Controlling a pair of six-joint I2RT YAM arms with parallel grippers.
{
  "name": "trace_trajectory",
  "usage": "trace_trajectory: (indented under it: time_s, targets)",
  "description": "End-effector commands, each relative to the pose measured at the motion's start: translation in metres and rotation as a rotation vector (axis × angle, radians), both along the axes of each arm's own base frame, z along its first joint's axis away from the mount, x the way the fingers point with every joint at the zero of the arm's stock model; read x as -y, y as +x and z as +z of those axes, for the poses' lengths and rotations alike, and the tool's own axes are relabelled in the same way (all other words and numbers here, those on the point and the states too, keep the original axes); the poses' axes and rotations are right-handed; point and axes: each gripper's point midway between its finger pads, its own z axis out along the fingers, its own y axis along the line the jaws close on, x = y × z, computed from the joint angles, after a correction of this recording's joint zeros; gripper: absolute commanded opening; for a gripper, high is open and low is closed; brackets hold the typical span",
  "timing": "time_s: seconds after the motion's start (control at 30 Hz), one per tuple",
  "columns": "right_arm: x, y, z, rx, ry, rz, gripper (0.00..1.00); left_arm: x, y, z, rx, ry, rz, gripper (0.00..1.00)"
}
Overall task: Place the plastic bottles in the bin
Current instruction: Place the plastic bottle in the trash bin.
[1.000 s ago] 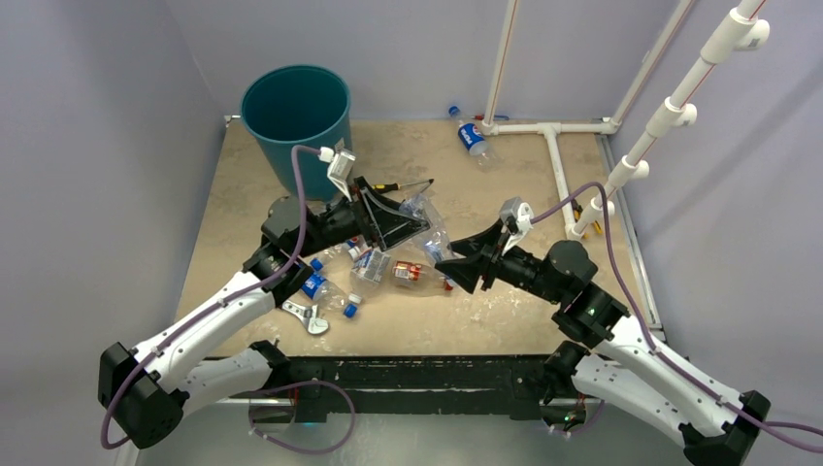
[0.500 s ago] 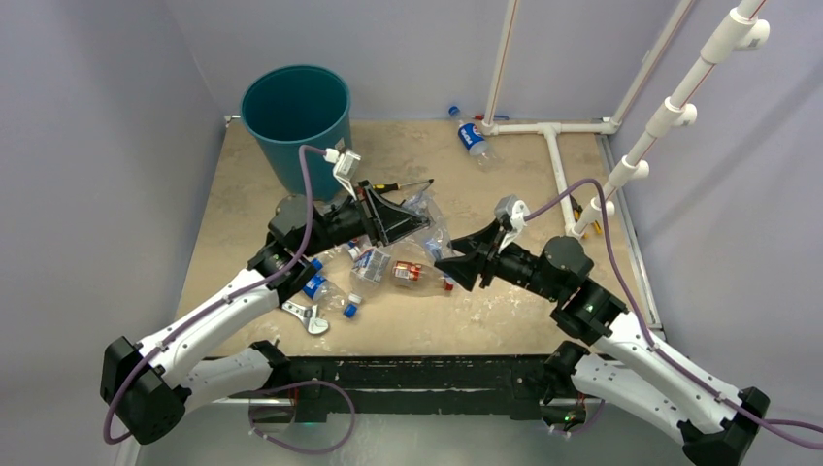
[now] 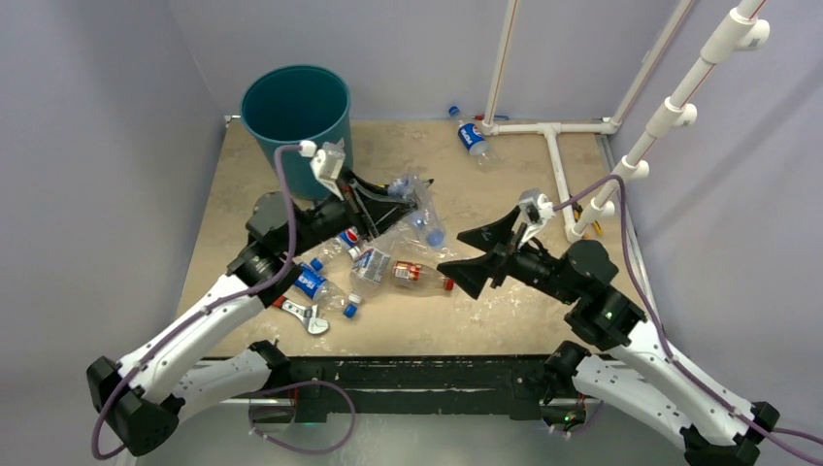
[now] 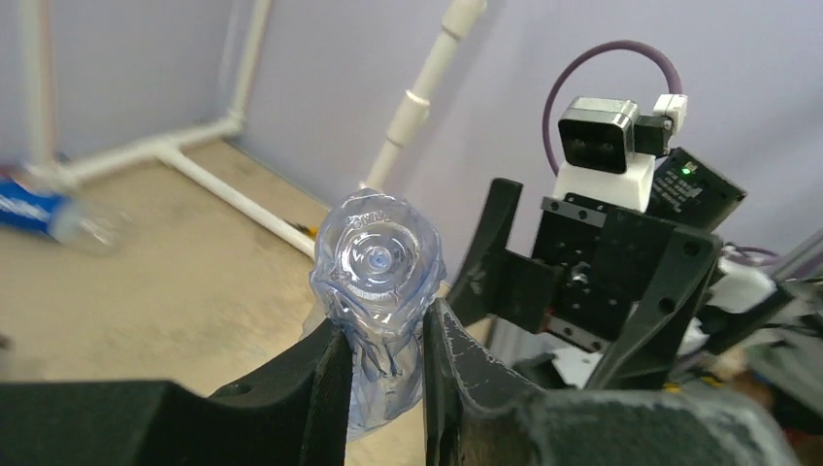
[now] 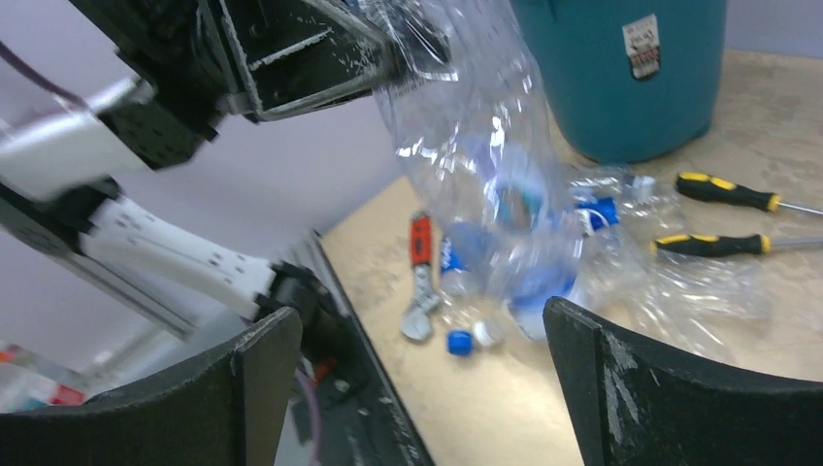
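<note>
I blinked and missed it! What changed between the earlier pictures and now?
The left gripper shut on a clear bottle and lifted it a little. The right gripper opened wide and rose a little. The bin, the far bottle and the wrench stayed put.

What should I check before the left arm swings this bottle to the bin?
1. Left hand shut on bottle: ok.
2. Right hand open, not holding the bottle: ok.
3. Bin upright, mouth open: ok.
4. Bottle over the bin: not ok, it is short of the rim.
5. Grip firm enough for the swing: cannot tell.
</note>
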Motion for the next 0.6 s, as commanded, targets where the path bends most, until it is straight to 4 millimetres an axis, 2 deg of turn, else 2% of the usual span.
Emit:
trace_trajectory:
  time_s: [0.0, 0.07, 0.13, 0.23, 0.3, 0.47, 0.57]
  targets:
    - [0.01, -0.022, 0.058, -0.07, 0.242, 0.035, 0.99, -0.043, -0.004, 0.07, 0.507, 0.087, 0.21, 0.0]
    - [0.008, -0.019, 0.057, -0.12, 0.27, 0.026, 0.99, -0.05, -0.002, 0.074, 0.676, 0.188, 0.252, 0.0]
    - [0.002, -0.017, 0.058, -0.164, 0.297, 0.04, 0.99, -0.05, -0.001, 0.068, 0.88, 0.347, 0.242, 0.0]
    - [-0.005, -0.023, 0.073, -0.193, 0.369, 0.108, 0.99, -0.055, 0.002, 0.054, 1.095, 0.545, 0.237, 0.0]
    - [-0.009, -0.024, 0.081, -0.197, 0.388, 0.136, 0.99, -0.066, 0.008, 0.047, 1.168, 0.655, 0.282, 0.0]
    - [-0.01, 0.0, 0.086, -0.242, 0.401, 0.132, 0.99, -0.083, 0.003, 0.035, 1.464, 0.815, 0.384, 0.0]
    - [-0.005, 0.036, 0.071, -0.325, 0.4, 0.09, 0.99, -0.088, 0.002, 0.015, 1.596, 0.938, 0.388, 0.0]
